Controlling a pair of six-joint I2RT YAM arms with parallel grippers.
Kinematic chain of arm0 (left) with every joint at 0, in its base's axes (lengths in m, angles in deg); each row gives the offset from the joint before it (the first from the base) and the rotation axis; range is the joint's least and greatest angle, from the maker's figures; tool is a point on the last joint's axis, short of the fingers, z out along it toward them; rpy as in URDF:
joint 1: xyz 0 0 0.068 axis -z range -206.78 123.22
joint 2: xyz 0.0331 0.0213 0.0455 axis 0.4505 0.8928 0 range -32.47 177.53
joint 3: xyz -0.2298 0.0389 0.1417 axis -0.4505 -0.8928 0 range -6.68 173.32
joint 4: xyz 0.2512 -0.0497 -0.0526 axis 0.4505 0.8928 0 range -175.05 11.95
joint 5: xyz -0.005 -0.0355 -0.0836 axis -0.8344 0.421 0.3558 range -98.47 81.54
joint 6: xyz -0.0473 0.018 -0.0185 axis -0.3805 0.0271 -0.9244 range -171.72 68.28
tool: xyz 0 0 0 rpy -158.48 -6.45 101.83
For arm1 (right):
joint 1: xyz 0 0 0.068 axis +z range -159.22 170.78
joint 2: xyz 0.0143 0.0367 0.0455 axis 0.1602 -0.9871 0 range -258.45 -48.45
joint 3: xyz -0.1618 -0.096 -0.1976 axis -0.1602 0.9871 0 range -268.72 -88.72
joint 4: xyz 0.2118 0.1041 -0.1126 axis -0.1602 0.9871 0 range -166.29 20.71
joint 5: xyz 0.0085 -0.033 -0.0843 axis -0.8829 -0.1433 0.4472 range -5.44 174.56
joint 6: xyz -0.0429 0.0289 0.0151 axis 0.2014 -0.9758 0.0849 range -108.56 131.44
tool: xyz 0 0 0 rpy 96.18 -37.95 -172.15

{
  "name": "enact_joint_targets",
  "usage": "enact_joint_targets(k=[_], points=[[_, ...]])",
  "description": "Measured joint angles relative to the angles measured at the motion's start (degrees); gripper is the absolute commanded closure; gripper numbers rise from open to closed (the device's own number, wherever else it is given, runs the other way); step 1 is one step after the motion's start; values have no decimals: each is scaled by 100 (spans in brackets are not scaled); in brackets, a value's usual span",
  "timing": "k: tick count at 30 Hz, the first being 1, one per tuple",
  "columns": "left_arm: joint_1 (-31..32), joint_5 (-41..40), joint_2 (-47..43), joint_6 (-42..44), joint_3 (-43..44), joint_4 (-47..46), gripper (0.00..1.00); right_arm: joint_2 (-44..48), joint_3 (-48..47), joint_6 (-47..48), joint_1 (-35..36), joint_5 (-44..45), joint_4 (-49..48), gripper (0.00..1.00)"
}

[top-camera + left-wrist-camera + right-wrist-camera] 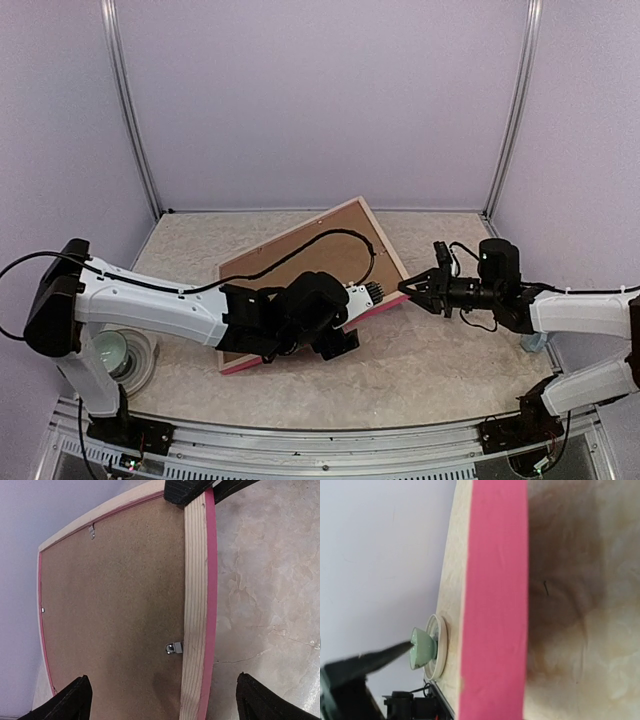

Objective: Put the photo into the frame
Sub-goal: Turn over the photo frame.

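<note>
Pink frame (pixel 383 240) back-up, backing board (pixel 315 258) in, photo unseen. My left claw (pixel 165 702) spread; right claw (pixel 410 286) pinching the rail. Next, likely: left claw grips the rail.

Green cup (pixel 108 350), white saucer (pixel 146 366), marble table (pixel 440 355)

Pink frame (pixel 495 600), green cup (pixel 421 649) beyond

The frame (pixel 385 241) is held tilted at the centre of the table (pixel 440 350), backing board (pixel 330 258) inside it; a cup (pixel 110 350) on a saucer (pixel 143 366) sits lower left.
</note>
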Motion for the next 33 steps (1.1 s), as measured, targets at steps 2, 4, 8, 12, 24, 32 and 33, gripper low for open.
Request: enact_joint_targets(k=[2, 4, 8, 12, 24, 32, 33], points=[[243, -603, -44, -4, -184, -304, 1, 153, -74, -2, 0, 46, 315, 79], [433, -1165, -44, -4, -411, -623, 3, 269, -83, -22, 0, 66, 601, 79], [717, -2262, -17, -4, -942, -1239, 9, 466, -83, -107, 0, 107, 955, 79], [835, -3154, 243, -7, -1189, -1851, 23, 702, -188, -166, 4, 256, 1268, 79], [868, -4284, 684, 791, -1910, -3775, 27, 901, -435, -212, 9, 636, 1757, 79], [944, -4172, 654, 1399, -2435, -4933, 7, 927, -535, -243, 37, 671, 1891, 79], [975, -4135, 636, 1410, -2492, -4988, 5, 927, -562, -240, 46, 684, 1899, 79]])
